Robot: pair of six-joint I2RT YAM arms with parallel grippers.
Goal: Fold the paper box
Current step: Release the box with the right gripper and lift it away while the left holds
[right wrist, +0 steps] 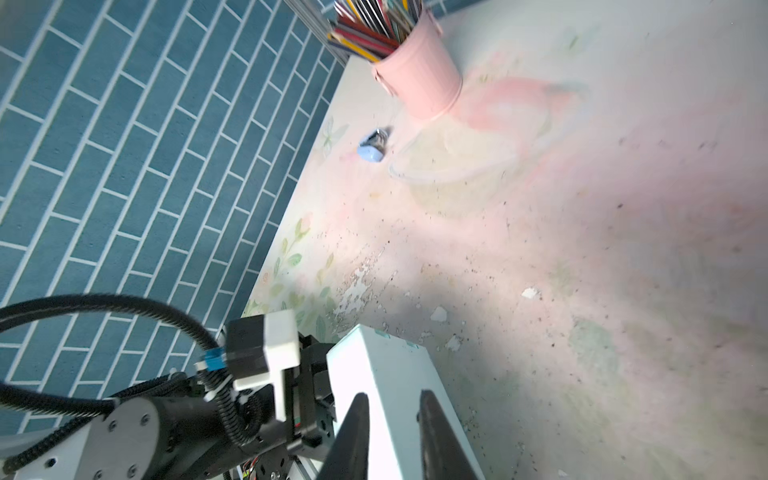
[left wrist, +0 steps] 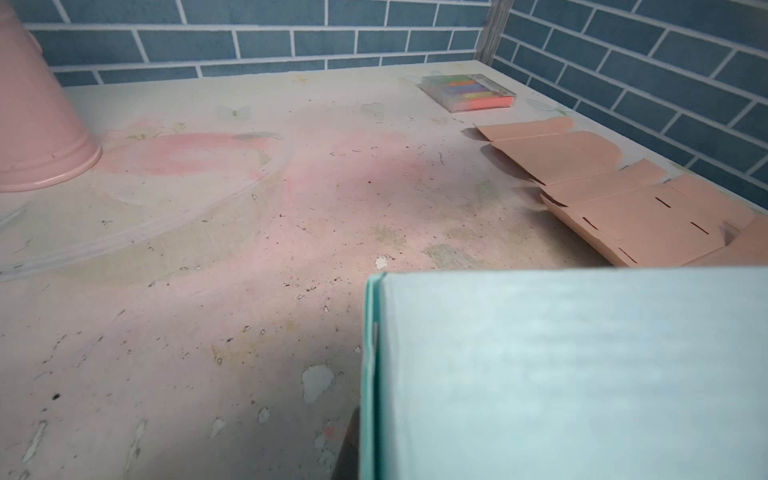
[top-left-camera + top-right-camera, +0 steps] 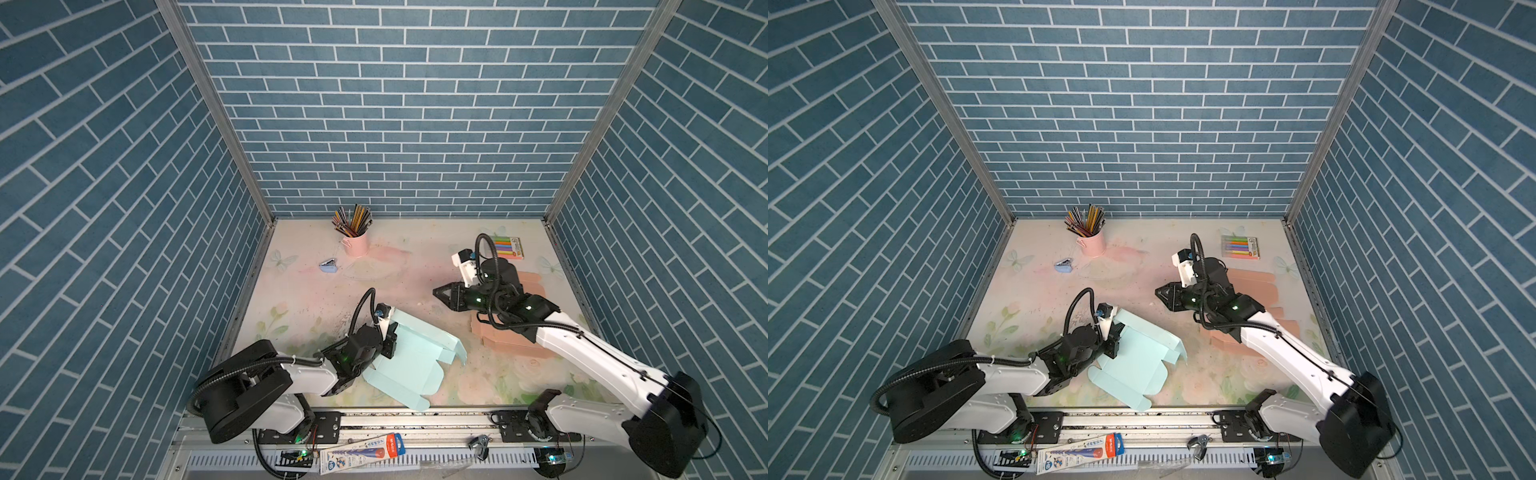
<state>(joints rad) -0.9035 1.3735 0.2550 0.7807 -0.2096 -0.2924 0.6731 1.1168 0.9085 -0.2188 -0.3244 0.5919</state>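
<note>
- Blue sharpener [image 3: 329,266]: lies on table [image 3: 299,307], well beyond L claw toward the back wall, a bit to its left in both top views.
- Pink bucket [image 3: 356,244] w/ colored pencils: upright, just past the sharpener, well apart from L claw.
- L claw [image 3: 390,343]: near table's front edge, pinching the left edge of the paper box [image 3: 415,361]. One black finger lies on top of the sheet; the other can't be seen.
- Paper box: light blue, part-folded, runs from L claw to the right & toward the front edge. Far side is turned up as a wall w/ a flap bent down at its right end. Near flaps lie flat.
- R claw [image 3: 439,293]: beyond & right of the box, apart from it, pointing left. Fingers [image 1: 357,432] slightly spread, nothing btwn them.
- Peach flat box blanks [image 3: 513,345]: on table under & behind R claw's arm.
- Marker pack [image 3: 508,247]: beyond R claw, near back-right corner.
</note>
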